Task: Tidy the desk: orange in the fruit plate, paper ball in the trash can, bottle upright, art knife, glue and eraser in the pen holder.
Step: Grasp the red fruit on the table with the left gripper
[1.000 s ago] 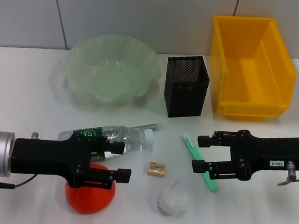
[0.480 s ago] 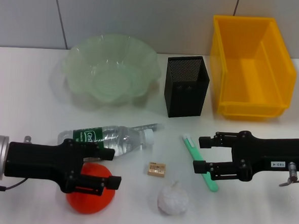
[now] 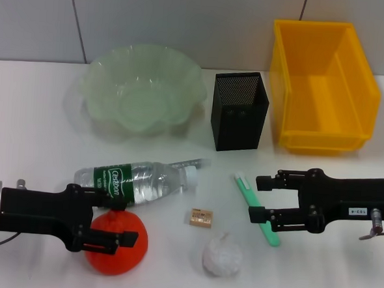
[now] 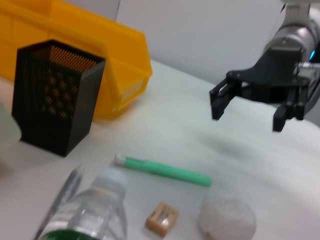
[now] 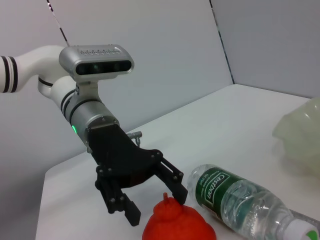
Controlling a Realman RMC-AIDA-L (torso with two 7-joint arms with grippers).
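Having drawn back leftward, the left gripper [image 3: 123,223] gapes wide, straddling the orange's [image 3: 120,250] top.

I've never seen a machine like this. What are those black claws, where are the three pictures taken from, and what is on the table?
It is a two-armed robot. One picture looks down from its head; the others come from cameras on each wrist. The left gripper is open around the orange, not yet closed. The right gripper hangs open over a green art knife. Also on the white table: a lying bottle, eraser, paper ball, fruit plate, pen holder and trash can. Nothing is held.
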